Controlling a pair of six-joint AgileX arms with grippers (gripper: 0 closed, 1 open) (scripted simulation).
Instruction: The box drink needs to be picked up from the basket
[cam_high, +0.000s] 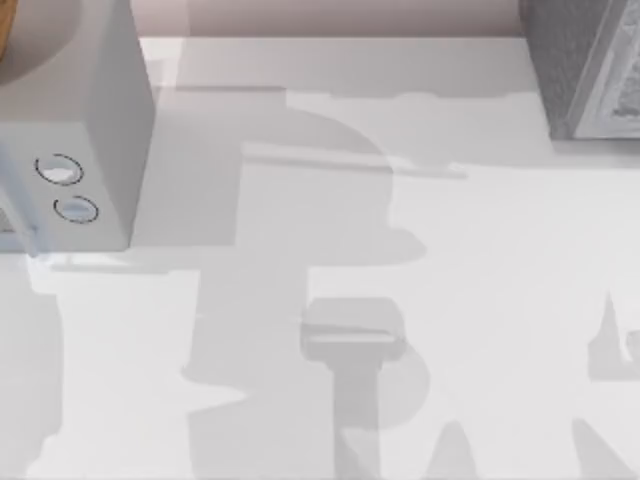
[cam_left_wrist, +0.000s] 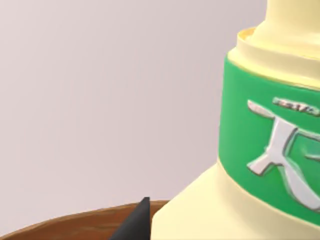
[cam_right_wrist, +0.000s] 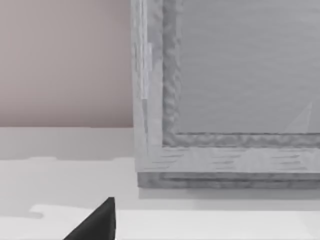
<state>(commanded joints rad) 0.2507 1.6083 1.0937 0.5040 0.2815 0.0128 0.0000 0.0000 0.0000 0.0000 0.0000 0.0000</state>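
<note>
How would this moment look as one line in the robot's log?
left hand: close to cream container with green label, above brown rim | right hand: facing grey box | grasp: unconfirmed

Bright, even light falls on the white surface (cam_high: 480, 250) in the top view, where soft grey overlapping shadows spread across the middle and lower part. No glare. Both wrist views look soft, and the close bottle (cam_left_wrist: 260, 150) is blurred.
</note>
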